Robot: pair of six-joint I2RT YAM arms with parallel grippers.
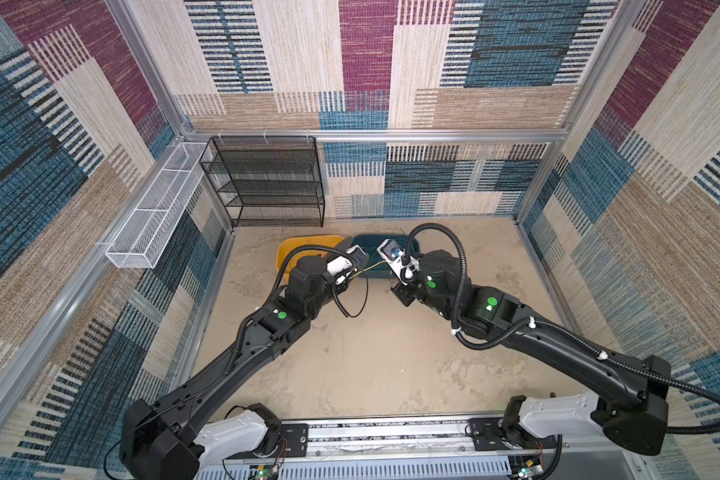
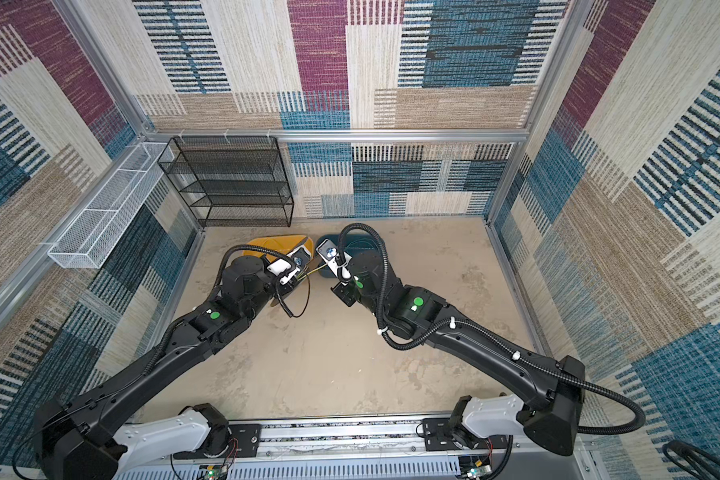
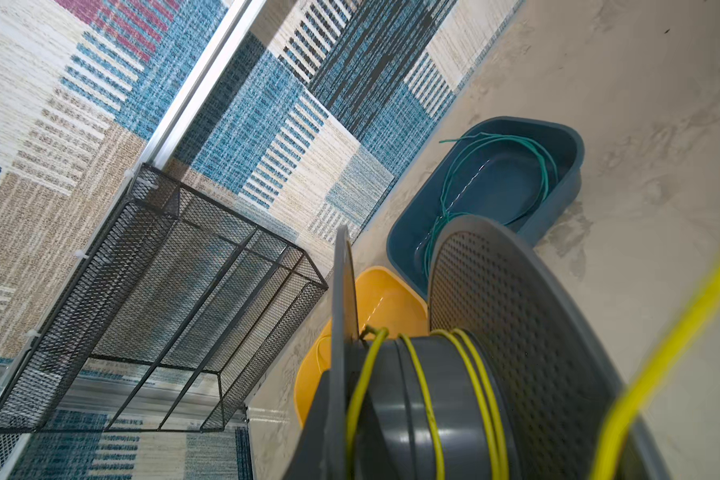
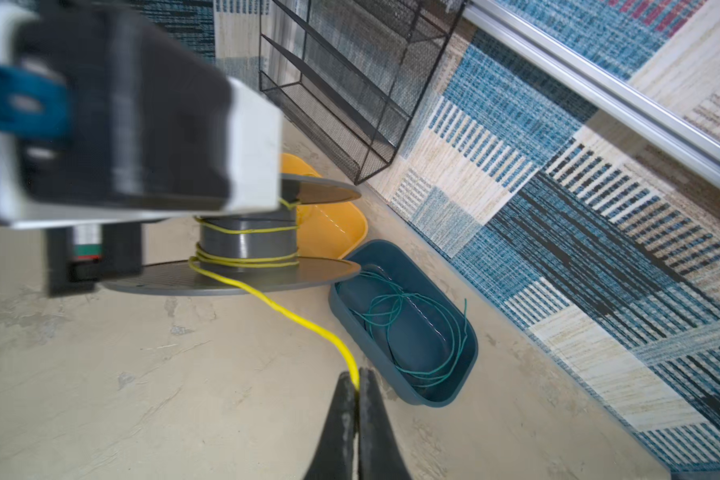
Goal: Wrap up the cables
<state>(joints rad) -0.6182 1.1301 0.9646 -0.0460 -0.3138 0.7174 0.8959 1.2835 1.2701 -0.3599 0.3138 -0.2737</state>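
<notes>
Spanning counter (image 1: 371, 365), both arms reach forward, elbows bent, wrists nearly meeting before blue bin (image 4: 437, 401). Grey spool (image 4: 246, 243) sits at left end effector (image 1: 344, 277), closed, apparently on flange; fingers hidden. Right end effector (image 4: 356, 386) pinched fully shut on yellow cable (image 4: 300, 320), near spool. Few yellow turns on hub, strand running straight to right tips. Loose in blue bin: teal cable (image 4: 391, 311). Both cables judged light, limp, slick, kink-prone: pinch near spool, hold gentle tension, else turns slide off hub.
</notes>
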